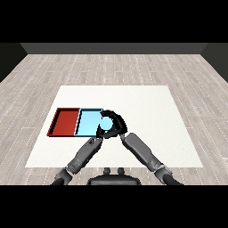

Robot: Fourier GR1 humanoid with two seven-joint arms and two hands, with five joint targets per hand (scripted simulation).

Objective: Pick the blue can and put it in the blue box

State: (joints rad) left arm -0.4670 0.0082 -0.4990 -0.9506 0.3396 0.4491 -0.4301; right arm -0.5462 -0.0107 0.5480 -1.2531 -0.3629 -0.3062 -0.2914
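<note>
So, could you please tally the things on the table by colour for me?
Red: 1, the red tray.
Light blue: 2, the light blue tray and the blue can, held by the right robot hand at that tray's right edge.
Total: 3.

A shallow rectangular red tray with dark rim lies on the flat white table, which stands on a grey wood-plank floor
</note>
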